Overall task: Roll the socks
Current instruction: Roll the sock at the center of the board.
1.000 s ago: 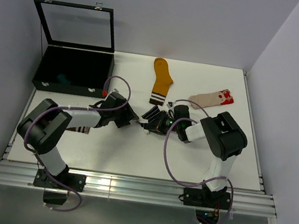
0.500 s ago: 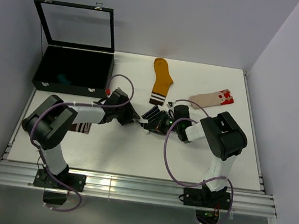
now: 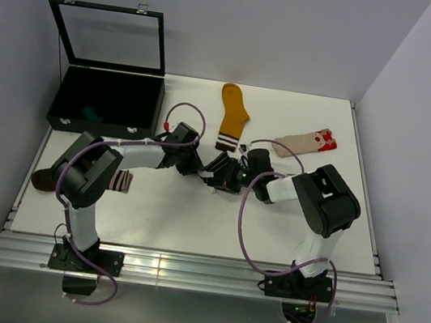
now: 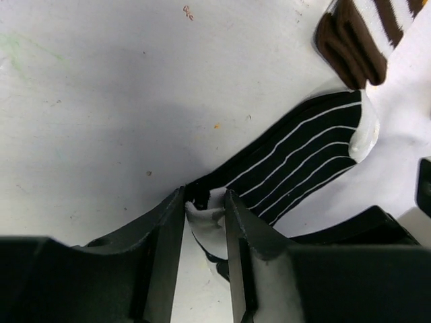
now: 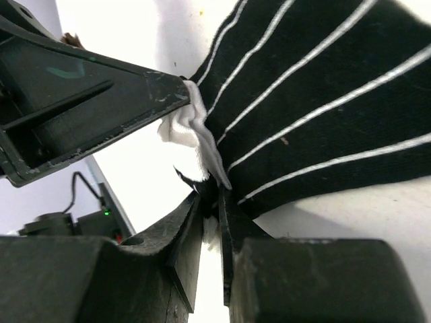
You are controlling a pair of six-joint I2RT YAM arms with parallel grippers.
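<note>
A short black-and-white striped sock (image 3: 218, 162) lies mid-table between my two grippers. My left gripper (image 3: 196, 167) meets it from the left. In the left wrist view the left gripper (image 4: 206, 202) is closing on the white end of the striped sock (image 4: 296, 161). My right gripper (image 3: 226, 178) comes in from the right. In the right wrist view the right gripper (image 5: 210, 202) pinches a dark edge of the striped sock (image 5: 316, 101) in a narrow gap. A mustard sock (image 3: 231, 115), a beige sock (image 3: 304, 143) and a brown sock (image 3: 118, 180) lie apart.
An open black case (image 3: 106, 99) with a glass lid stands at the back left, something teal (image 3: 90, 115) inside it. The mustard sock's brown striped cuff (image 4: 357, 33) lies just beyond the striped sock. The left arm's finger (image 5: 101, 87) crosses the right wrist view.
My left gripper has moved slightly right at the striped sock's end, uncovering more of the brown sock. The right arm has barely moved.
</note>
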